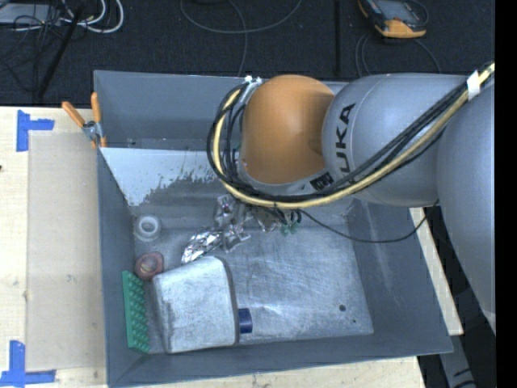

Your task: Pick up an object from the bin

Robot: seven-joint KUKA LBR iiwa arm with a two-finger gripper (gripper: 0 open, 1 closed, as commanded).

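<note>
Big grey robot arm (388, 144) with a round orange cover (283, 128) comes in from the right, high over the bin. Under the cover hangs the pincer (229, 221), low over the middle of the bin. I cannot tell if it is spread or pressed together.

Its tip is right at a crumpled bit of silver foil (200, 246). The foil is longer than it is wide. It runs from lower left up to the upper right, toward the pincer.

Just below the foil lies a big grey box (194, 305). A green bumpy plate (136, 312) leans at its left side. A small blue thing (245, 322) peeks out at its right. Left of the foil are a brown round cap (149, 263) and, farther back, a clear ring (147, 227).

The grey metal bin (307, 281) has a scratched floor. Behind it is a dark floor with cables (105, 6).
</note>
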